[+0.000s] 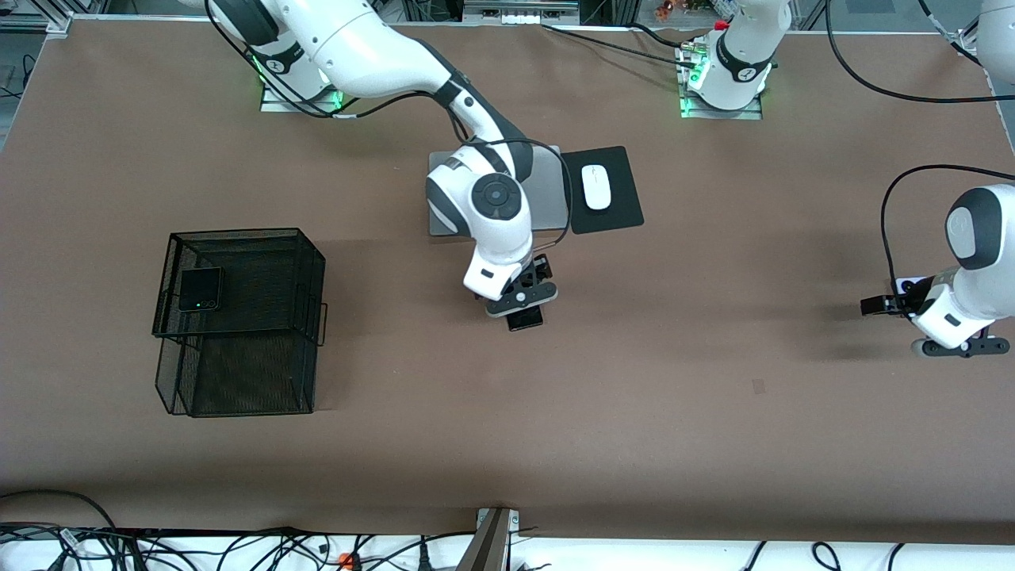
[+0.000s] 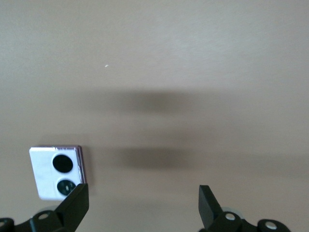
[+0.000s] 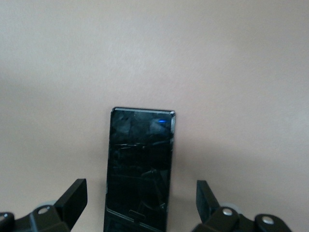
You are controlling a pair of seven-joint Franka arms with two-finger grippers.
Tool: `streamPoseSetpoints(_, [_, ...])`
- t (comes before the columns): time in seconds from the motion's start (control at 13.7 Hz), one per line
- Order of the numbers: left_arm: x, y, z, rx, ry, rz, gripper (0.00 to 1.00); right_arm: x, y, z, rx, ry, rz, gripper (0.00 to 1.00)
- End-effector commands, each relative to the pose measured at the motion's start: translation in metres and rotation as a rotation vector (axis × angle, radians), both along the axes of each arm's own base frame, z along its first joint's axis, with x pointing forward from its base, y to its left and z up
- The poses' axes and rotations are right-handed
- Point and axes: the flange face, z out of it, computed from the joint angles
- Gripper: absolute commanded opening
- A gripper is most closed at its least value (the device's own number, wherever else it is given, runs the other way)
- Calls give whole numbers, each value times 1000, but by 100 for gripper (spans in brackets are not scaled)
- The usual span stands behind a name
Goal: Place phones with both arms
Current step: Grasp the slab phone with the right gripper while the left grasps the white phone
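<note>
The long slim black slab phone [image 1: 526, 319] lies flat on the brown table near its middle. My right gripper [image 1: 533, 284] hangs just over it, open. In the right wrist view the gripper [image 3: 140, 205] has one finger at each long side of the phone [image 3: 140, 169], apart from it. The lilac-white flip phone [image 2: 57, 172] lies at the left arm's end of the table [image 1: 908, 283]. My left gripper [image 1: 882, 304] is open and empty beside it [image 2: 142, 212]. The small black flip phone [image 1: 200, 289] lies on the top level of the black wire basket [image 1: 238, 238].
A grey laptop [image 1: 549, 190] lies under the right arm, with a white mouse [image 1: 596, 187] on a black pad [image 1: 618, 214] beside it. The wire basket stands toward the right arm's end. Cables [image 1: 238, 547] run along the table edge nearest the front camera.
</note>
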Motion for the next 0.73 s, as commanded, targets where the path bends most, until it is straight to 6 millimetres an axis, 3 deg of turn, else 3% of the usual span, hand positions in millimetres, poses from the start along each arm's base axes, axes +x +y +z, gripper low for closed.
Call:
streamPoseSetpoints(0.0, [-32, 24, -10, 2, -59, -63, 100, -9, 1, -18, -33, 10, -34, 100])
streamPoseSetpoints(0.15, [-47, 67, -22, -7, -79, -97, 100, -11, -1, -24, -44, 14, -64, 100])
streamPoseSetpoints(0.36, [-57, 107, -55, -13, -149, -163, 100, -18, 4, -32, -43, 26, -81, 100])
streamPoseSetpoints(0.51, [-64, 119, -68, -26, -139, -151, 100, -23, 6, -45, -48, 40, -96, 100])
streamPoseSetpoints(0.66, [-59, 130, -70, -22, -149, -177, 100, -28, 15, -46, -16, 26, -97, 100])
